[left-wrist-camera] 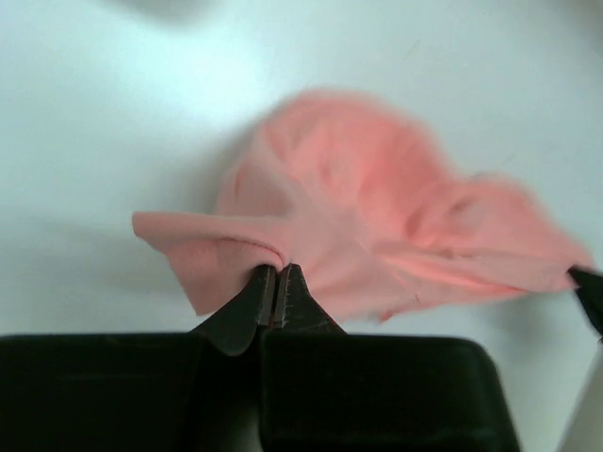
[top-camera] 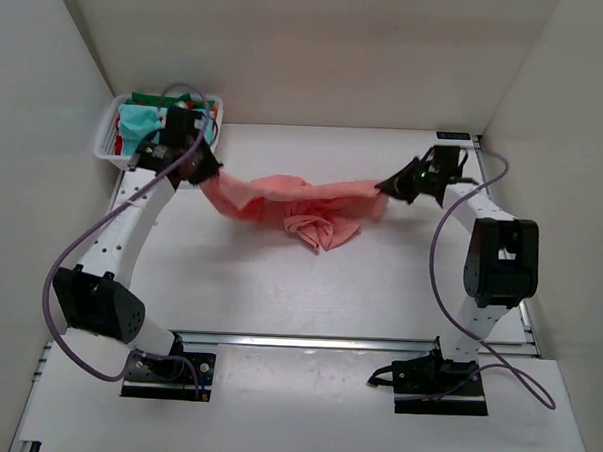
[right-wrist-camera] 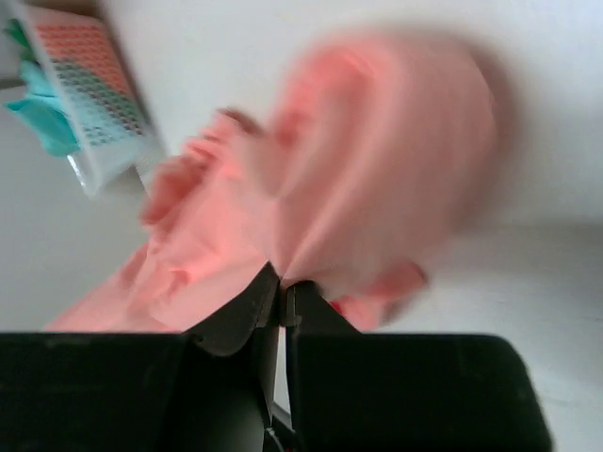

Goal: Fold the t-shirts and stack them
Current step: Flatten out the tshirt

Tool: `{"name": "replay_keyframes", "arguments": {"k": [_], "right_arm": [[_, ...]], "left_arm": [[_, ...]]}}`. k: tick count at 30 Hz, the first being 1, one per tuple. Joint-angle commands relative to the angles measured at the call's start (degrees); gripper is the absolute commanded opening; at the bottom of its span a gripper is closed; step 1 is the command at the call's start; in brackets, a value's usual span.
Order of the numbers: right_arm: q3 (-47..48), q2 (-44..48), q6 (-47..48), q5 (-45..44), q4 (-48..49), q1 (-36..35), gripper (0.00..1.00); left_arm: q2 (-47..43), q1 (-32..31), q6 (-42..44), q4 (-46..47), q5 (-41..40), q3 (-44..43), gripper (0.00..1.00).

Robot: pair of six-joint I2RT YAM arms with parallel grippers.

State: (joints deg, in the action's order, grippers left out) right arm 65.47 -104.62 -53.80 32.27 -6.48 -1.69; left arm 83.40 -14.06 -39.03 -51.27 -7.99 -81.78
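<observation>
The salmon-pink soft cotton t-shirt [top-camera: 303, 201] hangs strung between the two arms a little toward 12 o'clock of the white table's [top-camera: 278, 295] centre, its long axis running from 9 to 3 o'clock. The left gripper [top-camera: 202, 175] is pinched tight on the end at 9 o'clock and the right gripper [top-camera: 383, 187] is clamped on the end at 3 o'clock. Both wrist views show the jaws closed with only a fold of cloth between them. From the left gripper the cloth runs off toward 3 o'clock, from the right toward 9 o'clock, so neither arm is nearer and each owns one end. The span is not taut. Its middle sags toward 6 o'clock, and a crumpled bunch appears to rest on the table there. My judgement is that the next move depends on drawing the two ends apart along that 9-to-3 line to spread the shirt flat. The left arm slants from its base at 7 o'clock up toward 12. The right arm rises from 5 o'clock, then bends back toward 10. The white plastic lattice basket [top-camera: 107, 142], in the 10 o'clock corner just behind the left gripper, holds the teal cloth shirt [top-camera: 138, 124] with green and red cloth beside it. The wrist pictures are blurred, so finer folds cannot be read.
</observation>
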Motion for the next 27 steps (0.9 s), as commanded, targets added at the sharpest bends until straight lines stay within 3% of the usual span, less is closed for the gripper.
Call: {"name": "replay_keyframes", "arguments": {"k": [1, 2, 6, 8, 12, 17, 20, 23, 27], "right_arm": [[16.73, 6.53, 12.72, -0.64, -9.85, 3.53, 0.0], [19.66, 6.27, 14.15, 0.24, -15.09, 4.5, 0.0], [35.74, 5.65, 21.44, -0.36, -30.14, 6.96, 0.0], [39.46, 7.49, 26.1, -3.77, -34.1, 6.53, 0.0], [37.81, 15.39, 35.06, -12.64, -36.06, 2.76, 0.0], [20.96, 36.01, 39.12, -21.36, -27.91, -1.21, 0.0], [16.63, 46.83, 40.0, -24.44, -25.86, -1.56, 0.0], [17.75, 54.06, 41.23, -21.83, -28.14, 0.45, 0.0], [19.25, 60.83, 41.23, -17.69, -29.99, 4.24, 0.0]], "left_arm": [[1.58, 3.51, -0.53, 1.61, -1.68, -18.36, 0.0], [2.55, 3.17, -0.18, 1.61, -1.51, -21.2, 0.0], [10.98, 5.7, 0.27, -1.82, 1.91, -46.41, 0.0], [11.79, 6.68, 0.09, -2.09, 3.76, -49.6, 0.0], [6.36, 6.33, 0.88, 7.13, 7.19, -43.74, 0.0], [-4.72, 0.89, 6.14, 17.32, 7.64, -31.54, 0.0], [-13.42, 1.32, 5.89, 20.58, 8.6, -26.08, 0.0], [-23.25, 0.97, 7.64, 20.16, 8.08, -25.01, 0.0], [-29.69, 0.62, 6.69, 17.79, 8.6, -27.64, 0.0]]}}
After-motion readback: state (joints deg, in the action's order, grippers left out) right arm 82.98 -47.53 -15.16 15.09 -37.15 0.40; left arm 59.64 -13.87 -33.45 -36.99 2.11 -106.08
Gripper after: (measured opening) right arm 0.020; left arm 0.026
